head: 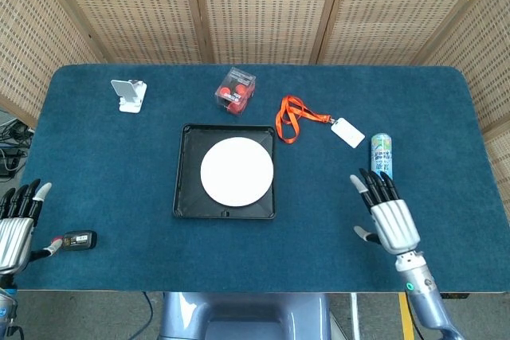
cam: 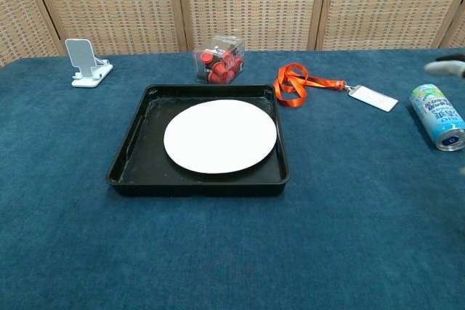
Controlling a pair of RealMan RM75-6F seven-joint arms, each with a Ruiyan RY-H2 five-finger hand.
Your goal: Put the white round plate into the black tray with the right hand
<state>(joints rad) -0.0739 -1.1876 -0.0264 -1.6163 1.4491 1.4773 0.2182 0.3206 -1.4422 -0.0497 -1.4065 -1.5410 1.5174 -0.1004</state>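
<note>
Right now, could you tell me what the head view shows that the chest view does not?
Only the head view shows the left hand, open at the table's near-left corner, a small black device beside it, and the whole right hand, open and holding nothing. The chest view adds nothing of its own; it catches just a blurred fingertip at its right edge. Both show the white round plate lying in the black tray, the phone stand, the box of red items, the orange lanyard and the can.

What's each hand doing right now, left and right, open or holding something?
Left hand: open, fingers apart, holding nothing.
Right hand: open, fingers spread, holding nothing; the white round plate lies in the black tray.
</note>
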